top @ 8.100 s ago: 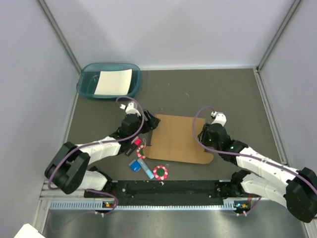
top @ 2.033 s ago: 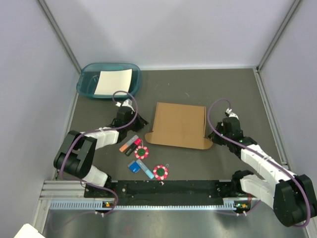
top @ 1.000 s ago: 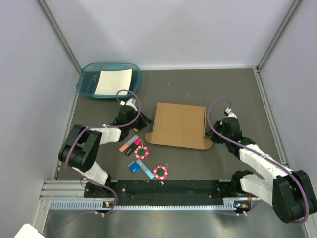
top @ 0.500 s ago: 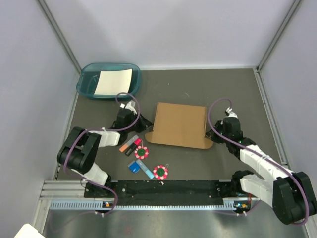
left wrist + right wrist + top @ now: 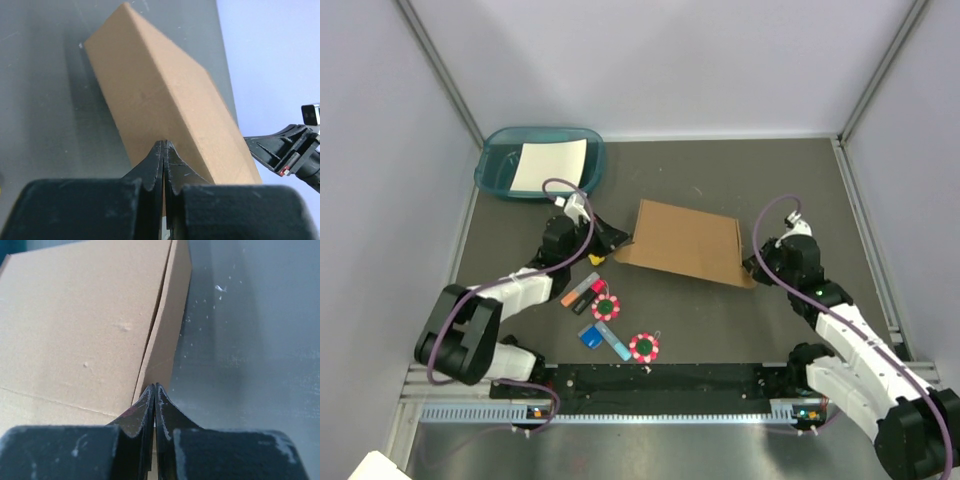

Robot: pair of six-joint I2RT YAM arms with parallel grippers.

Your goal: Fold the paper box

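**Box held askew between two closed end effectors**

The box [image 5: 685, 243] sits mid-bench, a flat brown cardboard slab turned askew, its left corner farther from the arms than its right. The right wrist view shows a crease along its right side, with a narrow strip bent down toward the bench [image 5: 720, 180].

The left end effector [image 5: 164, 146] is at the box's left corner. Its jaws are pressed together with no gap, and the tips are right at the cardboard edge. The right end effector [image 5: 154, 387] is at the box's near right corner, also fully closed, with its tips against the bent strip. Neither wrist view shows whether cardboard is pinched between the jaws.

Just beside the left arm, nearer the bases, lie two markers [image 5: 580, 292]. One disc [image 5: 607, 307] is next to them and the other [image 5: 643, 346] is closer to the rail. Blue pieces [image 5: 590, 336] lie between the discs.

Well apart, at the far left corner, a teal tray [image 5: 492, 170] holds a white sheet [image 5: 549, 165].
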